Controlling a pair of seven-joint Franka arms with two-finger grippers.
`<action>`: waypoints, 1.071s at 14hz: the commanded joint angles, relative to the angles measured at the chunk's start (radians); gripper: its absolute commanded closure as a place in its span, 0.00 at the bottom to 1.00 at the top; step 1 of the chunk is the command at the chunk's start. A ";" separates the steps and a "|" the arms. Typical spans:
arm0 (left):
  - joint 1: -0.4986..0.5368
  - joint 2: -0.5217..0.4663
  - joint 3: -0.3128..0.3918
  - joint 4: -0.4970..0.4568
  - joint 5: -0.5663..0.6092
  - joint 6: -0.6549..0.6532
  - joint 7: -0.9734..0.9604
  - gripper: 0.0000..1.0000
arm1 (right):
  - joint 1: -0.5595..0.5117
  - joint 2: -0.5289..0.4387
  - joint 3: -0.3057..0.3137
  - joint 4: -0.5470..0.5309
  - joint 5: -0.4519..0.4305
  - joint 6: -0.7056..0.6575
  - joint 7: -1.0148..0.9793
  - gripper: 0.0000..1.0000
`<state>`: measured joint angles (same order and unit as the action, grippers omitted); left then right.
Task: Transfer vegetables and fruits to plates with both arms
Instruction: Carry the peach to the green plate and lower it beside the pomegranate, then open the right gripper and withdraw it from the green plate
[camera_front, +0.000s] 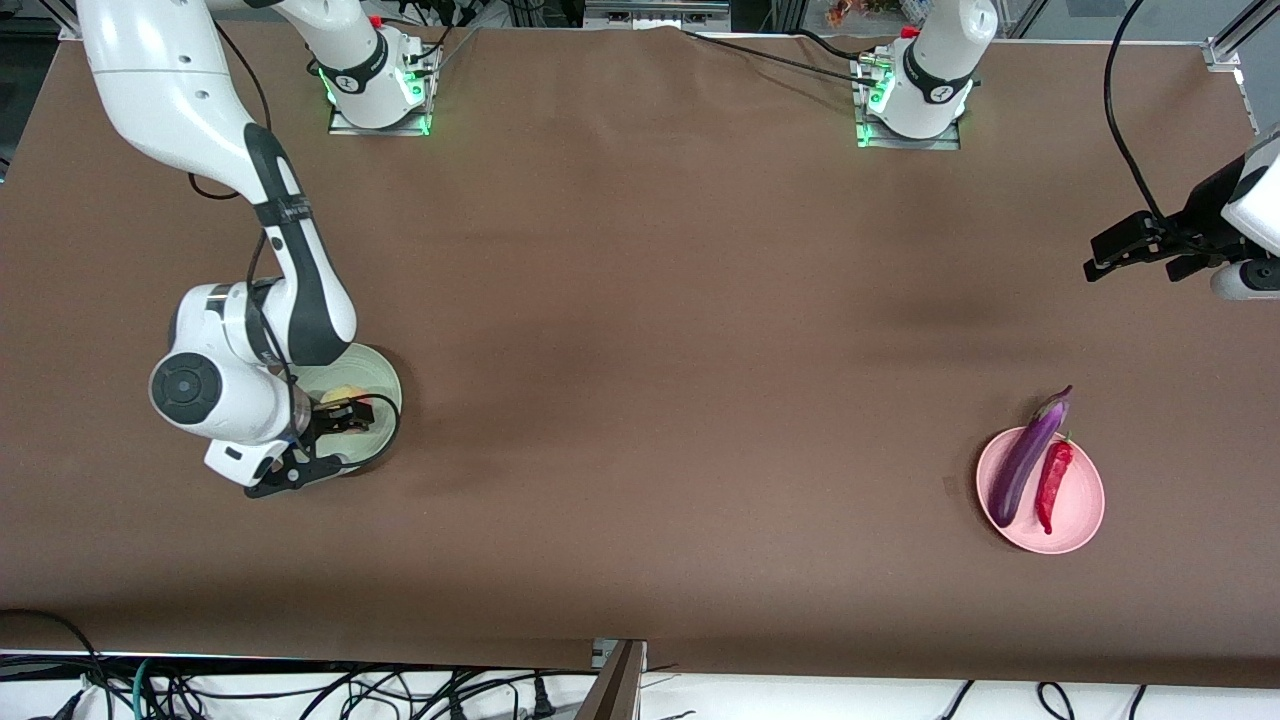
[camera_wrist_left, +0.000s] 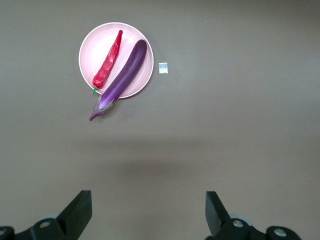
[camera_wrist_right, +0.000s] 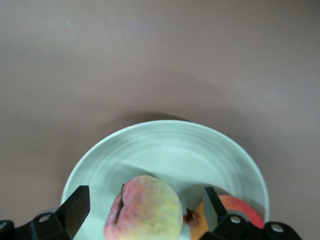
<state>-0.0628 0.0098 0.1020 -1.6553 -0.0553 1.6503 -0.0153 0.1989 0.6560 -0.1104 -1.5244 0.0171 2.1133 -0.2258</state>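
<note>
Lying lengthwise on pink plate (camera_front: 1075, 520), eggplant (camera_front: 1026, 462) beside chili (camera_front: 1052, 484), both grippers (camera_front: 1125, 247) (camera_front: 345, 418) spread.

The right gripper (camera_front: 345, 420) is crowding the green plate (camera_front: 385, 385) — peach (camera_wrist_right: 145, 210) sitting between its spread fingers. The brown table (camera_front: 650, 350) is lying bare between the plates.

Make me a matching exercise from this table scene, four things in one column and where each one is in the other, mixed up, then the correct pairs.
Things:
1. eggplant
2. peach
3. left gripper
4. chili pepper

Places:
A. between the open fingers of the right gripper, in the mint green plate
B. wholly inside the pink plate
C. on the pink plate, cap end jutting past the rim
D. open, over bare table

Pairs: 1-C, 2-A, 3-D, 4-B
</note>
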 joint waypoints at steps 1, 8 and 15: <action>-0.005 0.009 0.005 0.022 0.020 -0.003 -0.003 0.00 | -0.006 -0.027 0.003 0.122 0.010 -0.178 -0.009 0.00; -0.005 0.007 0.005 0.020 0.022 -0.004 -0.003 0.00 | -0.015 -0.120 -0.006 0.264 0.009 -0.398 -0.001 0.00; -0.005 0.007 0.005 0.020 0.022 -0.006 -0.003 0.00 | -0.019 -0.321 -0.003 0.152 0.003 -0.497 -0.009 0.00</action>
<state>-0.0628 0.0098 0.1040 -1.6552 -0.0553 1.6502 -0.0153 0.1890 0.4323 -0.1252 -1.2728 0.0171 1.6226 -0.2259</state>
